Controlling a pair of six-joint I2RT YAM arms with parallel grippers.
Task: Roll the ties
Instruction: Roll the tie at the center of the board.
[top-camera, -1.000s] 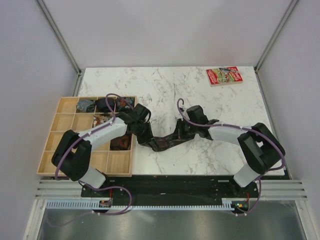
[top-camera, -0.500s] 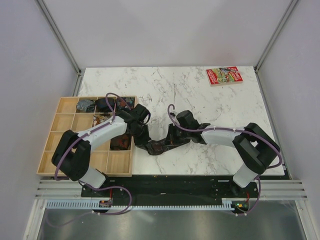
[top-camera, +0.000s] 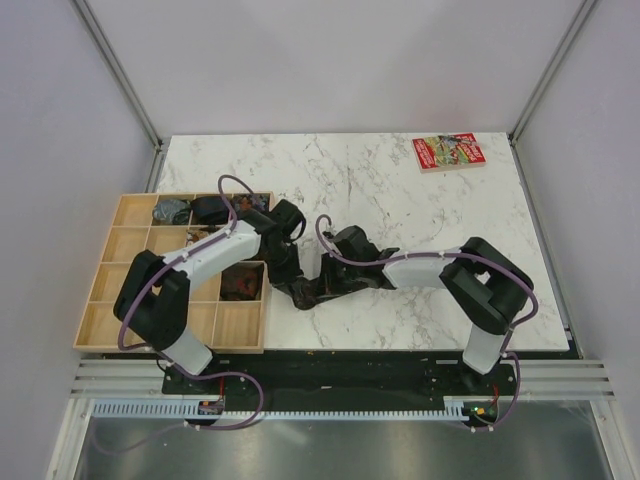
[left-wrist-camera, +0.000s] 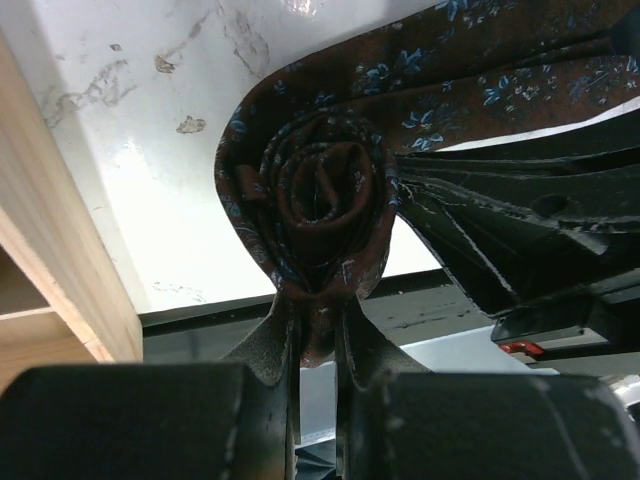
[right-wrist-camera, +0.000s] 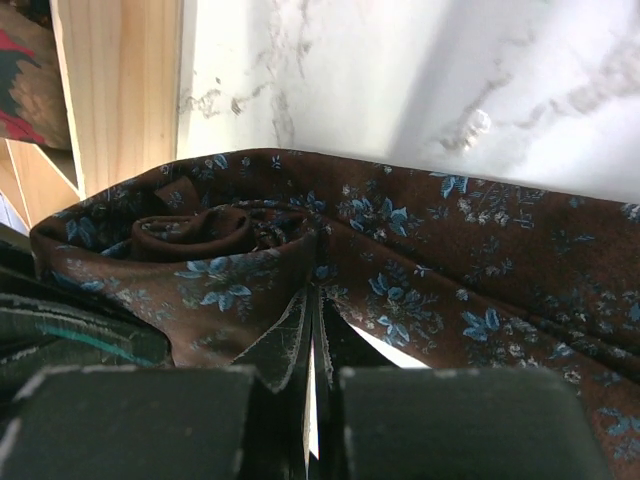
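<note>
One of the ties, dark brown with small blue flowers, lies partly rolled near the table's front edge. In the left wrist view its coiled end sits just above my left gripper, which is shut on the roll's lower edge. My right gripper is shut on a fold of the same tie right beside the roll; the loose length trails off to the right. From above, the left gripper and right gripper are close together over the bundle.
A wooden compartment tray stands at the left, close to the roll, with rolled fabric bundles in some cells. A red printed booklet lies at the far right corner. The table's front edge is just below the tie.
My right gripper has travelled left along the tie toward the left gripper, and the loose stretch between them has shrunk into a tighter bundle. The left gripper has shifted only slightly.
</note>
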